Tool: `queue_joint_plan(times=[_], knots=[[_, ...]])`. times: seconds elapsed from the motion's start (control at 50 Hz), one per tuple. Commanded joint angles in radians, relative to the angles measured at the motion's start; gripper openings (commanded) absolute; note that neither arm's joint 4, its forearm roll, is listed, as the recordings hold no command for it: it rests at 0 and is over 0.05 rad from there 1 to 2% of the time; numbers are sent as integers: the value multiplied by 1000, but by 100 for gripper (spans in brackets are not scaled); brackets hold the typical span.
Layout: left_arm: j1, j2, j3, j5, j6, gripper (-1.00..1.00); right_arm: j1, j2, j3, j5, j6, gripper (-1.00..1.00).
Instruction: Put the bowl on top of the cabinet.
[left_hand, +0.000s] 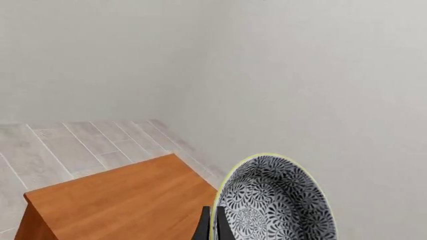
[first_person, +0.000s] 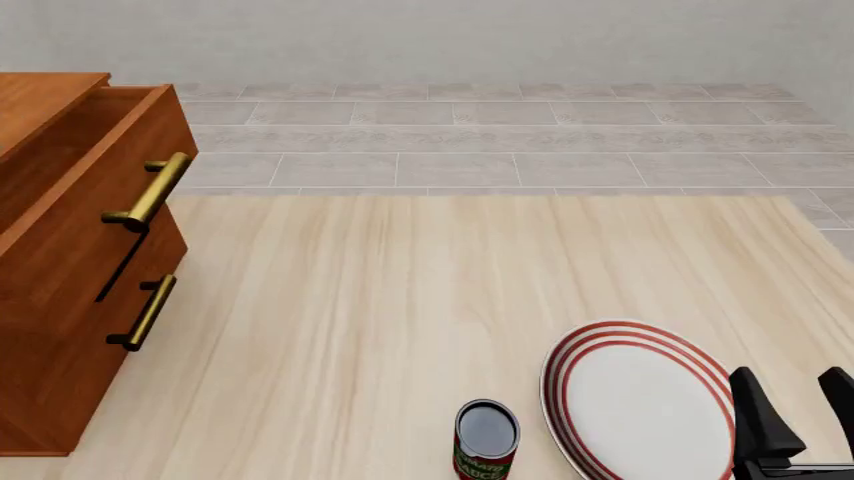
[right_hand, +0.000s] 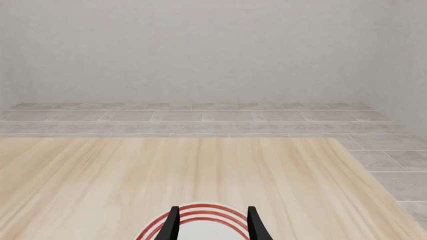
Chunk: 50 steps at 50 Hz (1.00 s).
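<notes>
In the left wrist view the bowl (left_hand: 273, 200), grey-and-white floral with a pale rim, hangs tilted on its side. My left gripper (left_hand: 213, 214) is shut on its rim. The reddish-brown top of the cabinet (left_hand: 120, 200) lies below and beside the bowl. The front view shows the cabinet (first_person: 67, 280) at the table's left with brass handles and its top drawer pulled out a little. Neither the bowl nor the left gripper appears in the front view. My right gripper (first_person: 790, 385) is open at the near right, over the edge of the plate, holding nothing.
A white plate with red rings (first_person: 641, 400) lies at the near right, also under the right gripper's fingers (right_hand: 172, 222). A small can (first_person: 485, 440) stands just left of the plate. Tiled floor and a pale wall lie beyond the table's far edge.
</notes>
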Motion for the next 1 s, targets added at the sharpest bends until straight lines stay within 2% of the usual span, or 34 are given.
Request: queue_joint_plan(times=[0.02, 0.42, 0.5, 0.7, 1.0], knots=[[33, 41, -42, -3, 5, -100, 0, 0, 0, 0, 0, 100], [33, 106, -55, 2, 0, -100, 10, -6, -11, 17, 0, 100], [37, 112, -40, 3, -12, -100, 10, 5, 1, -5, 1, 100], [35, 123, -48, 11, -9, -100, 11, -8, -89, 96, -1, 100], [23, 108, -79, 52, -38, -100, 11, -8, -149, 157, 0, 100]])
